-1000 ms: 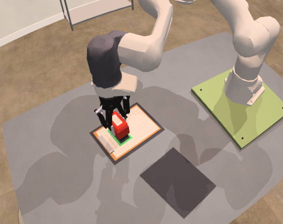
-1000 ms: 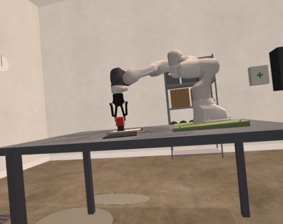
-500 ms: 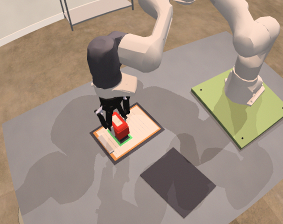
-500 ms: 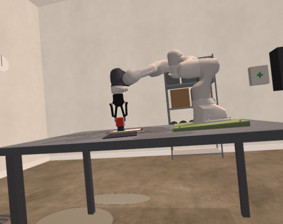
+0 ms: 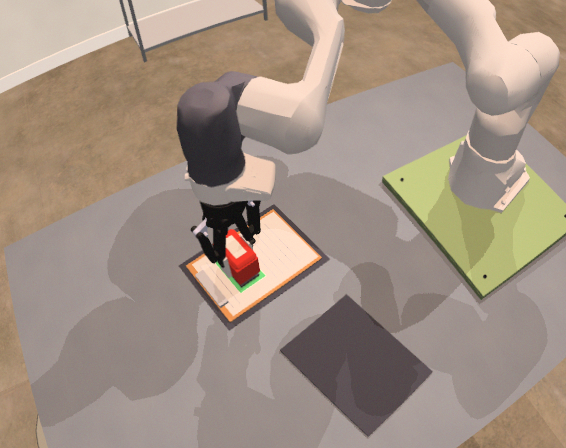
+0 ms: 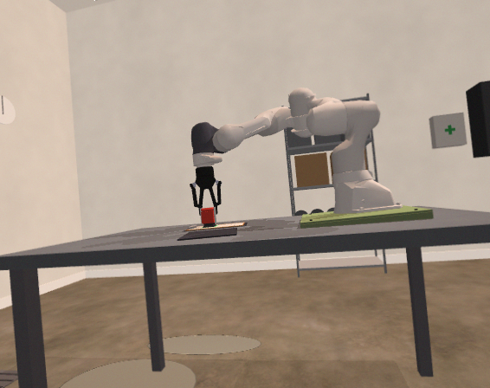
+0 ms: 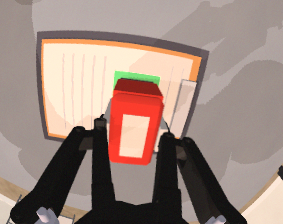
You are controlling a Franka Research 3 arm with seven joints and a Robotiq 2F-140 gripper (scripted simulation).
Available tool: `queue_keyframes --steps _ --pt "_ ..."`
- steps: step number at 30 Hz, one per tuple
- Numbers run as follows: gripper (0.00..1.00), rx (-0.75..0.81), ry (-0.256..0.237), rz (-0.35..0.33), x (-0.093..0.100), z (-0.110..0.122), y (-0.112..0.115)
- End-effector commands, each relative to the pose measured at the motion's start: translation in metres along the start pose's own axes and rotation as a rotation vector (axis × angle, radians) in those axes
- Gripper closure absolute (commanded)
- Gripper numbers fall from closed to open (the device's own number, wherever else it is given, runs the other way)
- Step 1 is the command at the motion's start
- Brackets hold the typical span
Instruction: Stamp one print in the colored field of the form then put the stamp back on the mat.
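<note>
The red stamp stands upright on the form, over its green field. Only thin edges of the field show around the stamp's foot. My gripper comes straight down from above and is shut on the stamp's upper part, one finger on each long side. The dark mat lies bare on the table, to the front right of the form in the top view. No mark shows on the form; the paper under the stamp is hidden.
The form has an orange border and a dark backing sheet. A pale strip lies on the form beside the field. The arm's base stands on a green plate at the table's right. A shelf stands behind the table.
</note>
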State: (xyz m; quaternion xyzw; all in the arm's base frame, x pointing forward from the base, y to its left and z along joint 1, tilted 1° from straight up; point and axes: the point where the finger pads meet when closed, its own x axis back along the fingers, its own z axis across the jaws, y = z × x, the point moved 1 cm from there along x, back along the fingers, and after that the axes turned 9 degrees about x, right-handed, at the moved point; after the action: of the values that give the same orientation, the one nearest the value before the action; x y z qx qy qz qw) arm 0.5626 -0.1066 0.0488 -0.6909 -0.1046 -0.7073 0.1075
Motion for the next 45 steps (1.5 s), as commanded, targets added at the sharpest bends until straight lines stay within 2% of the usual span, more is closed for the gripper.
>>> queue_keyframes --steps 1,29,45 --pt "0.81 -0.006 0.002 0.001 -0.004 0.001 -0.001" --pt "0.81 -0.006 0.002 0.001 -0.007 0.001 -0.001" --pt "0.81 -0.006 0.002 0.001 0.022 0.001 -0.001"
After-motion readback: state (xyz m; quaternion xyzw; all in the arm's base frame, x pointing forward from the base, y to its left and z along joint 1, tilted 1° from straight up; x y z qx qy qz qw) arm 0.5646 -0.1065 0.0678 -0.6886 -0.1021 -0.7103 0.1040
